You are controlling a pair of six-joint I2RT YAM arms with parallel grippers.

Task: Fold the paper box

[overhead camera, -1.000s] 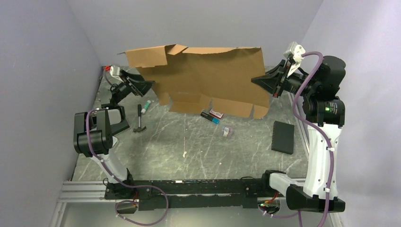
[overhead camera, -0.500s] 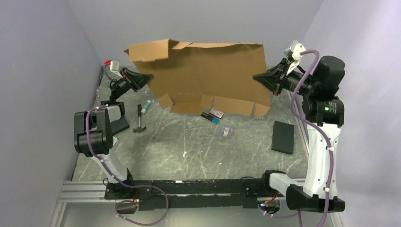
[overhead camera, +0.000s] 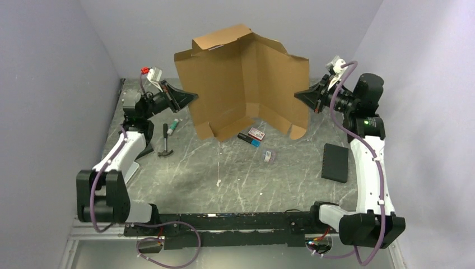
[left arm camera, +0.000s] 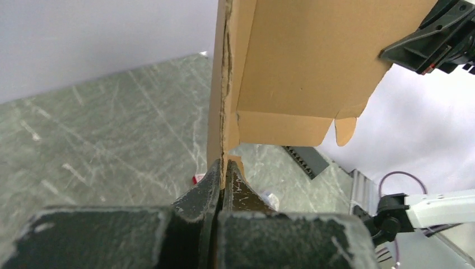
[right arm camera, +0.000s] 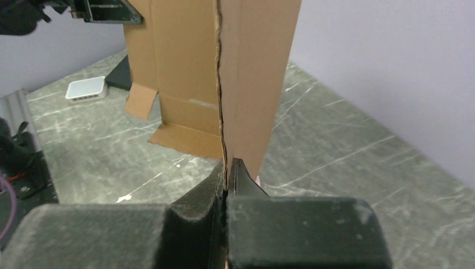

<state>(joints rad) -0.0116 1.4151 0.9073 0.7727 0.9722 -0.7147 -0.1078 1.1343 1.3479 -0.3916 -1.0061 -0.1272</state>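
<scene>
Between left end effector [overhead camera: 194, 96] and right end effector [overhead camera: 297, 95], paper box [overhead camera: 238, 78]

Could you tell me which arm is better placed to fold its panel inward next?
Probably right: the right gripper is shut on the seemingly narrower panel of the paper box, nearer the crease, so a shorter swing suffices. The left gripper clamps the wider panel.

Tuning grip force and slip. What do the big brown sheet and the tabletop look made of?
The paper box: corrugated cardboard, plain matte brown; the cut edge in both wrist views shows a ragged layered core. The table: grey-green marbled stone or laminate imitating it, slight sheen, pale veins; cannot tell which.
</scene>
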